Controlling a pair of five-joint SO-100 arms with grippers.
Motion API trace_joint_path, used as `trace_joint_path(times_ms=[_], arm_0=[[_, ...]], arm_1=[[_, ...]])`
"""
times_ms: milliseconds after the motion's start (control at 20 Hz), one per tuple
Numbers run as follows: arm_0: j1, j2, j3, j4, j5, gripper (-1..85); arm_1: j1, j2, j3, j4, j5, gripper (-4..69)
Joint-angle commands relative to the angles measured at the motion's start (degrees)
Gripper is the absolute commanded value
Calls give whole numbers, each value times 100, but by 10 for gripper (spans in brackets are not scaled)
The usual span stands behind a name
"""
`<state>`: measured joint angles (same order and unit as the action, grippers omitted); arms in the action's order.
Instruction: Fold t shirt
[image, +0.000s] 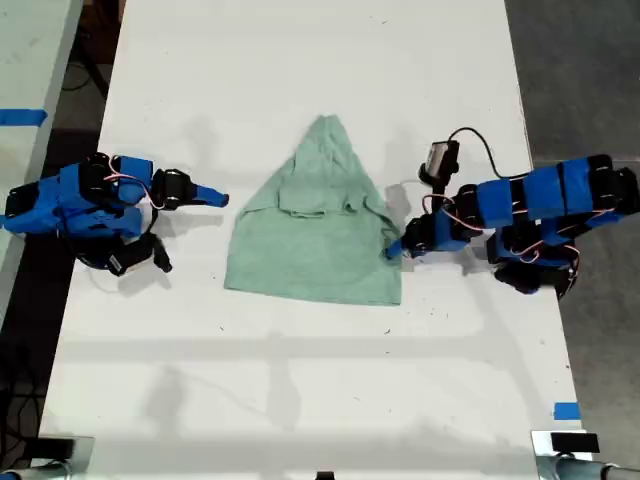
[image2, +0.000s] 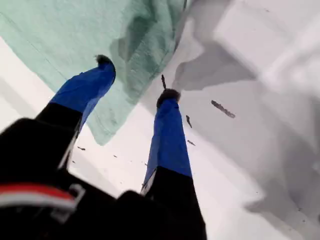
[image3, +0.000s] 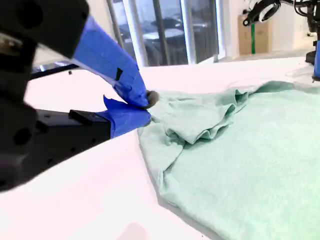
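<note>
**One gripper is meeting the t shirt while the other is waiting beside it**

The t shirt (image: 315, 245), pale mint green and wrinkled, is lying flat on the white table (image: 300, 380). Its pointed end is facing the exterior view's top and its wide straight hem is facing that view's bottom. A narrow band of cloth is lying folded across the t shirt's middle.

The first gripper (image2: 137, 76) is reaching the t shirt's edge on the exterior view's right, close above the hem corner on that side. Its blue fingers are standing spread apart. One fingertip (image2: 104, 61) is hanging over the green cloth, and the other is hanging over bare table just beside the t shirt's edge. No cloth is being held between them.

The second gripper (image3: 146, 106) is pointing at the t shirt's opposite edge, on the exterior view's left, level with the folded band. Its fingers are pressing together, and the tips are hanging in the air, just short of the t shirt's edge. No cloth is caught between them. In the exterior view the tip seems to be lying just beside the t shirt.
</note>
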<state>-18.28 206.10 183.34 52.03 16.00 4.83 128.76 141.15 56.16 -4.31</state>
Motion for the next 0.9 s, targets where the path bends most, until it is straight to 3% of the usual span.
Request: trace_joint_path(times_ms=[0, 50, 150, 250, 450, 700, 850], arm_0=[[-35, 35, 9, 18, -79, -1], [-35, 35, 9, 18, -79, -1], [-35, 35, 9, 18, -79, -1], [-35, 35, 9, 18, -79, -1], [-44, 35, 9, 18, -79, -1], [-44, 35, 0, 26, -79, -1], [-35, 35, 0, 35, -79, -1]], arm_1=[[-229, -633, -396, -563, 132, 210], [-229, -888, -334, -747, 149, 198], [-193, -1187, -220, -896, 264, 0], [-158, -932, -334, -527, 334, 1], [62, -606, -1898, 958, -202, 1], [-105, -2769, -5063, 1635, -1002, 1], [-202, -4447, -6768, 1714, -1274, 1]])
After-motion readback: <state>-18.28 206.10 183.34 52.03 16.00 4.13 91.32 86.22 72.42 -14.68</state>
